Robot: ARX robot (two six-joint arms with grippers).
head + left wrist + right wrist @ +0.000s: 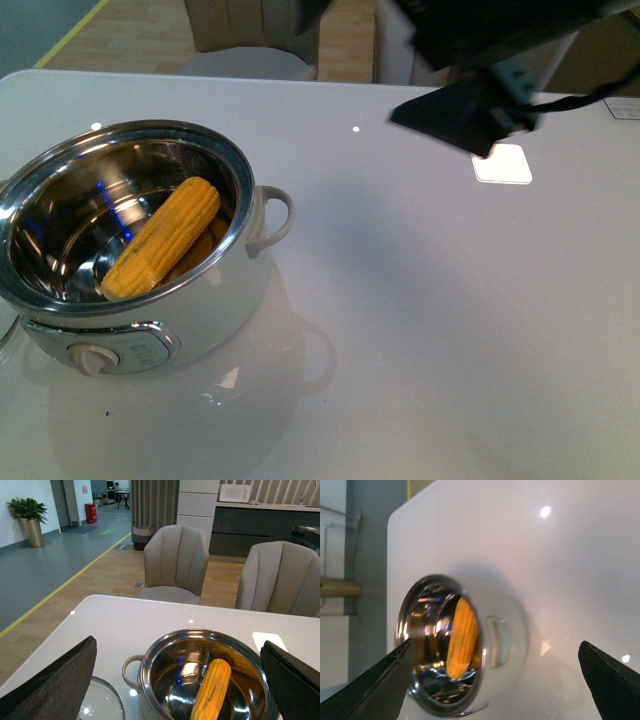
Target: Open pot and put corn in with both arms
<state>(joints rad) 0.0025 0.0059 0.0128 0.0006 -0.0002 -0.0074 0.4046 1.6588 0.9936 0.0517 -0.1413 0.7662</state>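
The white pot (215, 310) stands open at the table's left, with its steel rim, looped side handle (275, 220) and cream dial (95, 358) showing. The yellow corn (165, 237) lies slanted inside it. My right gripper (450, 110) hangs open and empty above the table's far right, well apart from the pot. In the right wrist view, my right gripper (496, 644) frames the pot (512, 645) and corn (462, 637) from a distance. My left gripper (178, 645) is open and empty, above and on the near side of the pot (145, 680) with the corn (212, 690).
A glass lid (102, 702) lies flat on the table beside the pot. A small white square (502, 163) lies on the table at the far right. Two beige chairs (175, 562) stand beyond the table's far edge.
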